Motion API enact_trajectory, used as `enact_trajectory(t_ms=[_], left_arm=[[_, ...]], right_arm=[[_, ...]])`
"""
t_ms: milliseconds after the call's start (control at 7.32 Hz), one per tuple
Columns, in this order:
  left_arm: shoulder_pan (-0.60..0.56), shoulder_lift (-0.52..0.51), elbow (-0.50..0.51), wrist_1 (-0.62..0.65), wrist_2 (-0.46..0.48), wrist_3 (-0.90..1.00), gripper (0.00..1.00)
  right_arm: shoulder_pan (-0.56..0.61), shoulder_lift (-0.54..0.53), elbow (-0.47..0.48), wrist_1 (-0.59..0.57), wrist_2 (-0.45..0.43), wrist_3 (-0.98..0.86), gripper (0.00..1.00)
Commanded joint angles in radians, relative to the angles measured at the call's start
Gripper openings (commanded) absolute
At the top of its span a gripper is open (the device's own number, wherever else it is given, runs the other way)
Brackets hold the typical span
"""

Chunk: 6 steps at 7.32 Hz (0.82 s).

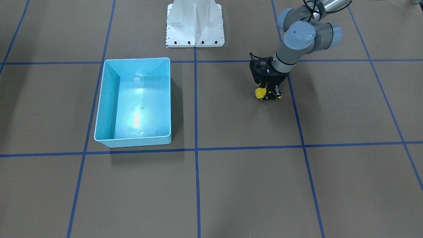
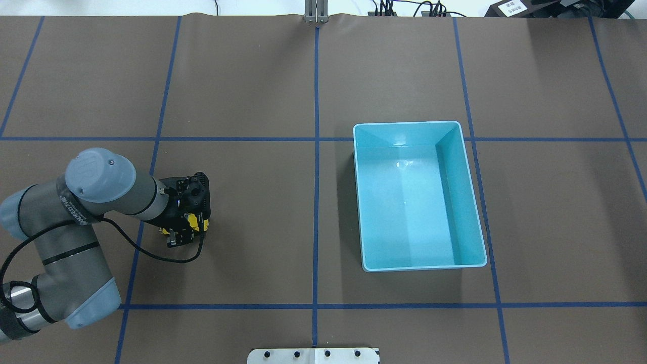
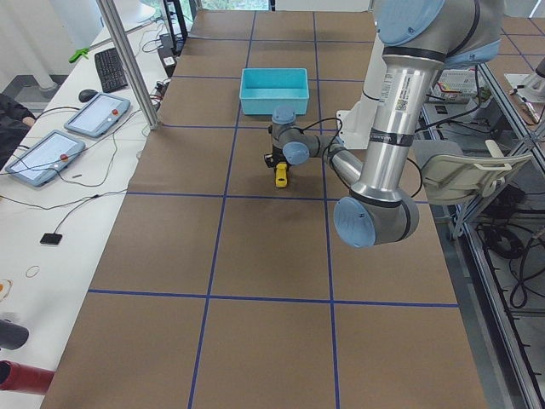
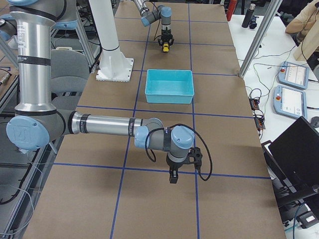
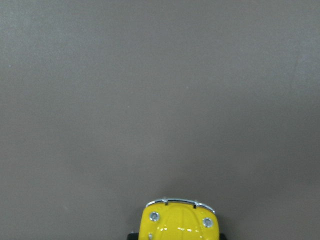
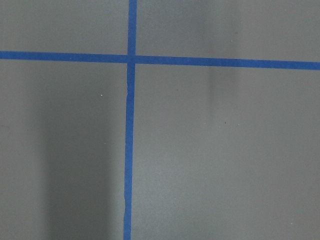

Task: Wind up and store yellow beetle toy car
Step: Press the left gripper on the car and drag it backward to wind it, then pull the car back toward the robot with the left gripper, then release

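table (image 2: 404, 65) carries an empty bin (image 2: 419, 266) toward its right end, so nothing is stored yet. well apart from it, toward the left end and a little nearer the robot's edge, left gripper (image 2: 188, 228) points straight down over the car (image 5: 178, 222). right gripper (image 4: 173, 177) hangs low near the right end and shows only in a side view, its fingers wide open. by my reading the task is early: the winding and the carry to the bin both remain. left fingers (image 2: 175, 237) are drawn in on the car's flanks and seem to hold it, nose poking out past them. whether its wheels touch the table is unclear.
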Motion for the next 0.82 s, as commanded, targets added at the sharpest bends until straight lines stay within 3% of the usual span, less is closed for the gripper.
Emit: enact_trajectory(t_ms=[0, 683], left_arm=[[0.0, 0.031, -0.006, -0.025, -0.003, 0.0, 0.21], [-0.031, 0.141, -0.005, -0.16, -0.043, 0.0, 0.21]], right_arm=[[0.0, -0.004, -0.001, 0.074, -0.006, -0.001, 1.0], [0.0, -0.002, 0.012, 0.084, -0.002, 0.007, 1.0]])
